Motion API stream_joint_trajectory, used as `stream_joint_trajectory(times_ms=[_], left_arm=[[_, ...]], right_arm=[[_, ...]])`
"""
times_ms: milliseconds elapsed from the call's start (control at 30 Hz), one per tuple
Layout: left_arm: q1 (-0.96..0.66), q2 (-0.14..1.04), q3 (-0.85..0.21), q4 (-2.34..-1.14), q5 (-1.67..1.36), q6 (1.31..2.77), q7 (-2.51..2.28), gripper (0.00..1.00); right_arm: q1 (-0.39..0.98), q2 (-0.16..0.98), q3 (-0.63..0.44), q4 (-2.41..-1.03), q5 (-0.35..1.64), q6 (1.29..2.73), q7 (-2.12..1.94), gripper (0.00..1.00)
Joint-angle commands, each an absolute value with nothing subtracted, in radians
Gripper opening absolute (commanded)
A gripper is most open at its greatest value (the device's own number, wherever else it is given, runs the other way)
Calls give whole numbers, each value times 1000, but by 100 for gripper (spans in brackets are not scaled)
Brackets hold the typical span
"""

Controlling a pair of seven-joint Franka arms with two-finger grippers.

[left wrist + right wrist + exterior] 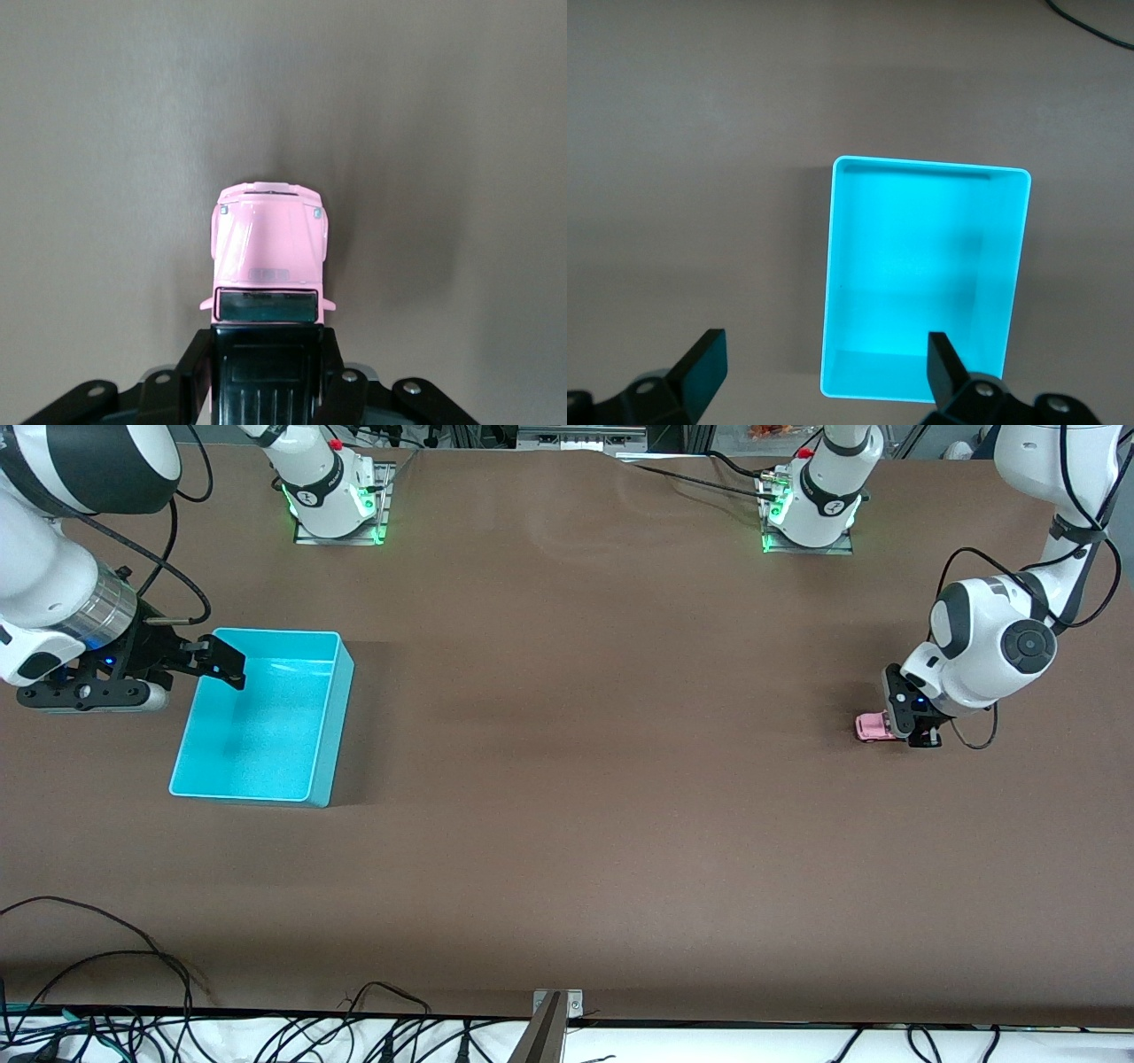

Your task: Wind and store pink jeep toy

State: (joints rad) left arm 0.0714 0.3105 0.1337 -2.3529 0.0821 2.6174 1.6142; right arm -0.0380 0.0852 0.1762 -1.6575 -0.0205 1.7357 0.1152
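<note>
The pink jeep toy (873, 727) stands on the brown table at the left arm's end, its pink hood (268, 239) pointing away from the wrist camera and its black roof between the fingers. My left gripper (912, 731) is down at table level, shut on the jeep's body, one finger (193, 370) against each side. The cyan bin (266, 717) sits empty at the right arm's end. My right gripper (208, 664) hovers open over the bin's edge on the right arm's side, its fingers (946, 365) wide apart with nothing between them.
Both arm bases (337, 500) stand on plates along the table's edge farthest from the front camera. Loose cables (133, 992) trail along the edge nearest that camera. A metal bracket (554, 1010) sticks up at the middle of that edge.
</note>
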Motion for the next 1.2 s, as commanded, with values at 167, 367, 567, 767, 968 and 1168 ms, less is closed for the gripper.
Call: stream_joint_trajectory(times_ms=[167, 367, 567, 767, 968, 1168], left_arm=[[66, 394, 204, -2345, 118, 2649, 1710, 0], [67, 399, 230, -2344, 118, 2649, 1732, 0], [69, 426, 250, -2316, 120, 2674, 1749, 0], [80, 428, 290, -2316, 130, 2677, 1759, 0], [97, 428, 301, -2299, 127, 2677, 1836, 0], [94, 428, 301, -2299, 126, 2677, 1835, 0]], right_arm=[[-40, 91, 183, -1640, -40, 1733, 117, 100], [-40, 91, 183, -1638, -40, 1733, 117, 100], [-40, 91, 181, -1640, -40, 1735, 117, 100], [-41, 92, 181, -1640, -40, 1735, 117, 100], [-41, 91, 181, -1640, -40, 1733, 117, 100], [-41, 91, 181, -1640, -40, 1733, 117, 100]])
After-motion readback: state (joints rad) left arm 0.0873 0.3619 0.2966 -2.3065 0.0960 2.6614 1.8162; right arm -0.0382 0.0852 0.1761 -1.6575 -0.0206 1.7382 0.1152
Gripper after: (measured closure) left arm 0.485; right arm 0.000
